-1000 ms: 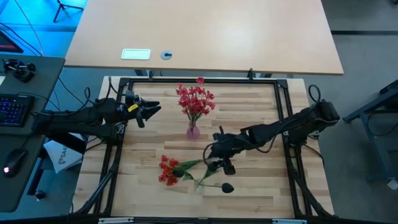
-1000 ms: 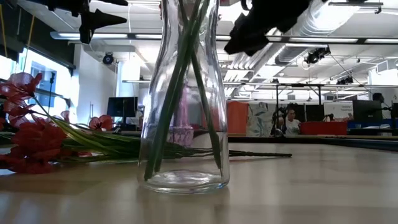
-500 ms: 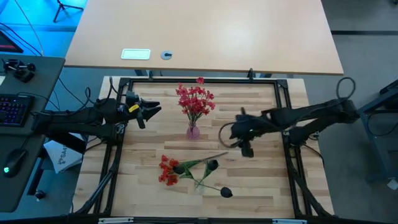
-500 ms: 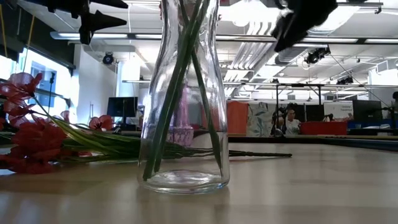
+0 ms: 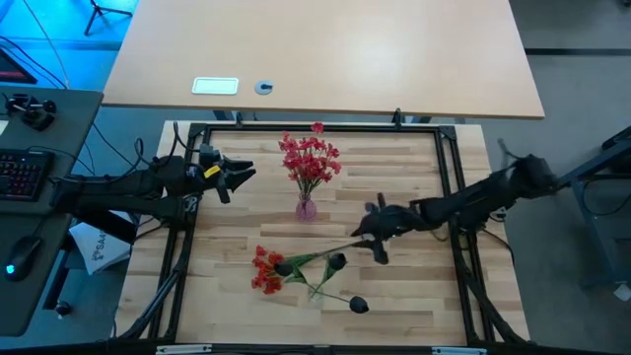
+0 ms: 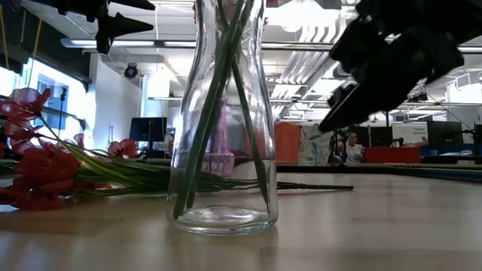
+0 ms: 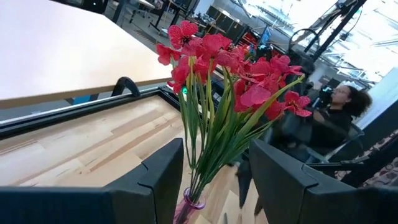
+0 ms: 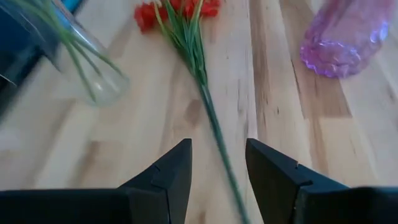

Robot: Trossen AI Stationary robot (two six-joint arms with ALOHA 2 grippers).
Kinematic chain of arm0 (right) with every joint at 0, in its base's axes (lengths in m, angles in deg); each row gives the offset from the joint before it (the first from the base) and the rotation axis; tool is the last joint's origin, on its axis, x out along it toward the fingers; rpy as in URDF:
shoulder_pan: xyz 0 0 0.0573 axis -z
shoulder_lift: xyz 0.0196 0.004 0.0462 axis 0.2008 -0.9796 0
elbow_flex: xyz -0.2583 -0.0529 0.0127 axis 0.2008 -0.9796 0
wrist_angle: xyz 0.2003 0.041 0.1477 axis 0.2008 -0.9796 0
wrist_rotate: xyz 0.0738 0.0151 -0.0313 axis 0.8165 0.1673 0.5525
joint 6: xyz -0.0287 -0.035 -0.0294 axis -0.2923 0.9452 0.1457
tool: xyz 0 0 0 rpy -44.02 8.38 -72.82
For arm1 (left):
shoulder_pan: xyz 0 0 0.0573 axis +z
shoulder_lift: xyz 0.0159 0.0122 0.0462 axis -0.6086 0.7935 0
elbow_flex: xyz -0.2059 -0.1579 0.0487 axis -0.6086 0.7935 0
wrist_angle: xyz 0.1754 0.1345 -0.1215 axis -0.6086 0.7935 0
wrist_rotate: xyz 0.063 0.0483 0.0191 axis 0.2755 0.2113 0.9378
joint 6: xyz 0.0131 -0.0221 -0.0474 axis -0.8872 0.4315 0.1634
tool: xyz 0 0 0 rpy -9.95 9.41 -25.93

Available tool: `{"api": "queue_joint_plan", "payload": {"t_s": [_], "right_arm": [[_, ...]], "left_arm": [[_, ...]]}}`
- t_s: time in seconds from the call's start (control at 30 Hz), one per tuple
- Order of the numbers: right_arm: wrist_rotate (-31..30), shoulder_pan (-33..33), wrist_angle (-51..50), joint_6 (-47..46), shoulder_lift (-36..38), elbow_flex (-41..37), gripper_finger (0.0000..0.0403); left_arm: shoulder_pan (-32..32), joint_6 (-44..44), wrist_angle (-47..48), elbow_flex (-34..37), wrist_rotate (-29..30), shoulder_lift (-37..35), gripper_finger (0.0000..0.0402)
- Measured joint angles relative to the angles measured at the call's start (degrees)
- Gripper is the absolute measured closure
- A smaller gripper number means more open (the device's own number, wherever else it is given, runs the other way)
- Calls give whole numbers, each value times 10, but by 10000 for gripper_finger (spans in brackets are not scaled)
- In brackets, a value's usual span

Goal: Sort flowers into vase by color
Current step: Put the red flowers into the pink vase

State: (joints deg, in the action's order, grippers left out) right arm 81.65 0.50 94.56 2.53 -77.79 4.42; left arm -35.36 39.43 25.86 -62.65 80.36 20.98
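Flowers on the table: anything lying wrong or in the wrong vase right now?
One red bunch lies flat on the table, its stem under the open right gripper. Otherwise fine: red flowers upright in the purple vase.

Bright red flowers (image 5: 309, 158) on green stalks fill a purple vase (image 5: 307, 208). The table (image 5: 394, 296) is pale striped wood.

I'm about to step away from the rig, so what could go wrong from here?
The right gripper, jaws open, is over the thin green stalk of the loose red flower bunch; it may slip free. The clear glass vase and pink glass vase stand close by and could be knocked. Left gripper waits.
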Motion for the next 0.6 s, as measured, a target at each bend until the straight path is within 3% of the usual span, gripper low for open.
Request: {"api": "queue_joint_plan", "payload": {"t_s": [0.27, 0.6], "right_arm": [[-2, -2, 22, 26, -169, 103, 258], [10, 2, 21, 67, -284, 200, 258]], "left_arm": [[0, 12, 0, 0, 3, 0, 232], [0, 26, 0, 0, -4, 0, 232]]}}
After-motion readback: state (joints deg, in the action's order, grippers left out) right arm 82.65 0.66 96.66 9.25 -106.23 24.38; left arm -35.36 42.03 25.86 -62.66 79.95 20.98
